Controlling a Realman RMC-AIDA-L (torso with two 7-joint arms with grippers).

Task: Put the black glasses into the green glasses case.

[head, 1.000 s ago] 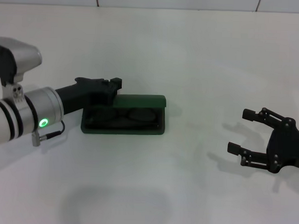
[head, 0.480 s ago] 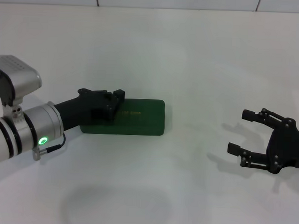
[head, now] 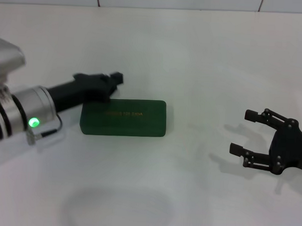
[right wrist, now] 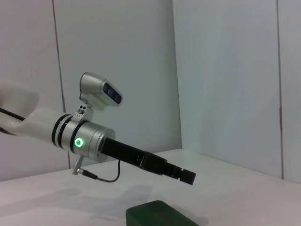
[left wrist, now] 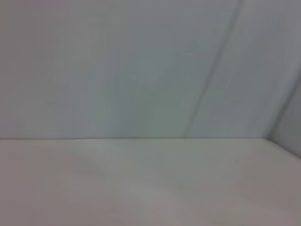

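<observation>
The green glasses case (head: 123,117) lies closed on the white table, left of centre, with its gold lettering on top. It also shows in the right wrist view (right wrist: 160,214). The black glasses are hidden; none lie on the table. My left gripper (head: 115,80) is shut and empty. It hovers just above and behind the case's left end, apart from the lid, as the right wrist view (right wrist: 187,176) shows. My right gripper (head: 241,132) is open and empty, low over the table at the right, well away from the case.
The white table (head: 193,65) meets a pale tiled wall (head: 176,0) at the back. The left wrist view shows only wall and bare table. My left arm's silver wrist with its green light (head: 34,122) stretches over the table's left side.
The case's lid has gone from open, with the glasses lying inside, to shut. My left gripper has since lifted up and back off the lid. The right arm has not moved.
</observation>
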